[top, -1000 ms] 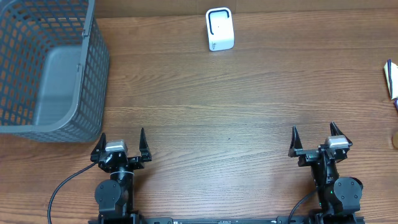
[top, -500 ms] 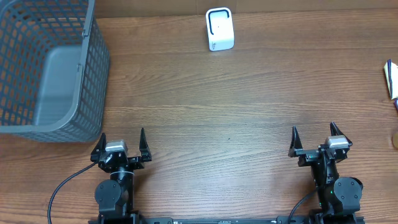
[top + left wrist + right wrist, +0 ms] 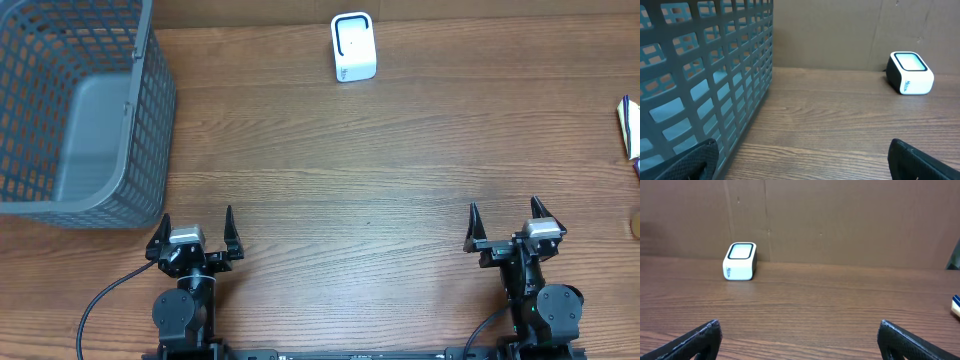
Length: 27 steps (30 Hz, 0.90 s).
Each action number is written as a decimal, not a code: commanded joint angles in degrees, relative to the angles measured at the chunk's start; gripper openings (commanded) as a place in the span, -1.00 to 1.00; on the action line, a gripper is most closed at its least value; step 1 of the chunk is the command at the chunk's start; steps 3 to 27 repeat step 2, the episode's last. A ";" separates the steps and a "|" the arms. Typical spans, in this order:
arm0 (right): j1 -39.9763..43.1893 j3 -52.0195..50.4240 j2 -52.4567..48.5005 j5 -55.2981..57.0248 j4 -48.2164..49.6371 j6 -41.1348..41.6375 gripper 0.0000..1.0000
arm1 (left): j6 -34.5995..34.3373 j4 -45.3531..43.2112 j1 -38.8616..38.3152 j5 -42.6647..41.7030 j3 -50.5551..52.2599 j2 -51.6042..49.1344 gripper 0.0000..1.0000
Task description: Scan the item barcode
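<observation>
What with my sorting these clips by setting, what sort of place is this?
Likely a mock shop checkout: a small white barcode scanner stands at the far edge of a wooden table, a grey mesh shopping basket sits at the left, and plain brown board forms the backdrop.

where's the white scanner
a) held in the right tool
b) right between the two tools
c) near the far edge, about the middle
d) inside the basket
c: the scanner stands alone near the far edge, well to the right of the basket.
</observation>
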<state>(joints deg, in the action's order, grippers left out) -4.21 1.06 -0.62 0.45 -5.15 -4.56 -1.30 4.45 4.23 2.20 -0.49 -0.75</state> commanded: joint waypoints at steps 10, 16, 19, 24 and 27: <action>0.11 -0.61 0.46 0.35 0.39 -0.39 1.00 | 1.11 -0.13 0.26 -0.31 0.22 0.50 1.00; 0.11 -0.61 0.46 0.35 0.39 -0.39 1.00 | 1.11 -0.13 0.26 -0.31 0.22 0.50 1.00; 0.11 -0.61 0.46 0.35 0.39 -0.39 1.00 | 1.11 -0.13 0.26 -0.31 0.22 0.50 1.00; 0.11 -0.61 0.46 0.35 0.39 -0.39 1.00 | 1.11 -0.13 0.26 -0.31 0.22 0.50 1.00; 0.11 -0.61 0.46 0.35 0.39 -0.39 1.00 | 1.11 -0.13 0.26 -0.31 0.22 0.50 1.00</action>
